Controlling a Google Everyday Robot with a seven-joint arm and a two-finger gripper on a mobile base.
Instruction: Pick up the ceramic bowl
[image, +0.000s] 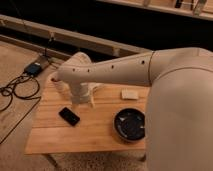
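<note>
The ceramic bowl (130, 125) is round, dark and glossy with a thick rim. It sits on the wooden table (95, 132) near the front right edge, next to my arm's large white body. My gripper (82, 101) hangs down over the table's left middle, well to the left of the bowl and apart from it. A flat black phone (69, 116) lies just in front and left of the gripper.
A small white block (131, 94) lies at the back of the table, behind the bowl. A pinkish thing (53, 79) shows partly behind my wrist at the back left. Cables (17, 90) and a blue device (34, 68) lie on the floor to the left.
</note>
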